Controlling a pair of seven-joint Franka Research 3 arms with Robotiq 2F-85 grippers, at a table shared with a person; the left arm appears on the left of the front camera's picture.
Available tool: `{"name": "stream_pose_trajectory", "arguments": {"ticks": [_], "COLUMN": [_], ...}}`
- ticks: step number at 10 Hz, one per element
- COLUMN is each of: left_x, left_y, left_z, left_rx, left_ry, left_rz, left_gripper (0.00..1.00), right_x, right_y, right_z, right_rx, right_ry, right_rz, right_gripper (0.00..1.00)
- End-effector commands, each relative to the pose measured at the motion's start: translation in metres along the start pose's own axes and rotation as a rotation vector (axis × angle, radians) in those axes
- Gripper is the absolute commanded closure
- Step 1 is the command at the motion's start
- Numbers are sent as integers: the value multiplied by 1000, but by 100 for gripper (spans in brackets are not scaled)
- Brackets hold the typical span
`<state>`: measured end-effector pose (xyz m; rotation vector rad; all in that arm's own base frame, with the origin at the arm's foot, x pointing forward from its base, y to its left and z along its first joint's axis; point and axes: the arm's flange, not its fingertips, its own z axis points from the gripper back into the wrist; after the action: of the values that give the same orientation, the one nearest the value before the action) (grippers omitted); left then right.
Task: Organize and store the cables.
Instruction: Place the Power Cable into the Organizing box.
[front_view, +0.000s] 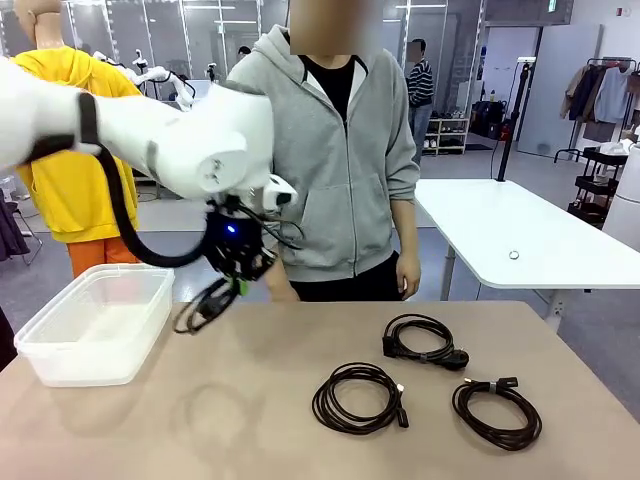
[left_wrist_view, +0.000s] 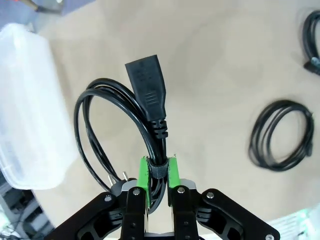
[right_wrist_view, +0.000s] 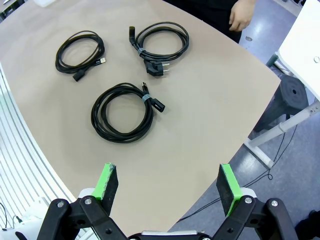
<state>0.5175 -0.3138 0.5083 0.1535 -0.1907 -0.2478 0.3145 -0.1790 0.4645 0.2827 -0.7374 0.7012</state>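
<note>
A black coiled cable (left_wrist_view: 150, 100) sits between the bright green pads (left_wrist_view: 143, 172) of my black left jaws. Three more black cables (front_view: 360, 397) (front_view: 425, 340) (front_view: 497, 410) lie on the plain beige desk (front_view: 250, 400). My arm (front_view: 200, 140) is white, the bin (front_view: 80, 365) is translucent white, and the person's hoodie (front_view: 345, 170) is grey.

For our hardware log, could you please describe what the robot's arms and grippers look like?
The left arm is glossy white with rounded joints, a thick black hose looping beneath it and a small blue light at the wrist. The left gripper and right gripper are black, with bolted linkages and bright green pads on the fingers.
</note>
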Motion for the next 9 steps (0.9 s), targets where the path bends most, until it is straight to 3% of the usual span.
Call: {"name": "stream_pose_trajectory", "arguments": {"ticks": [1,6,9], "left_x": [-24,-72,-70], "left_y": [53,190,245], "left_z": [26,27,-1], "left_rx": [9,87,48], "left_ry": [-2,-57,-74], "left_rz": [-53,-74,-58], "left_gripper": [83,83,83], "right_x": [0,0,0], "right_y": [-1,-1,-1], "right_z": [0,0,0], "right_rx": [-2,-2,-2], "right_ry": [-11,-11,-11], "right_rz": [9,9,9], "right_gripper": [0,0,0]}}
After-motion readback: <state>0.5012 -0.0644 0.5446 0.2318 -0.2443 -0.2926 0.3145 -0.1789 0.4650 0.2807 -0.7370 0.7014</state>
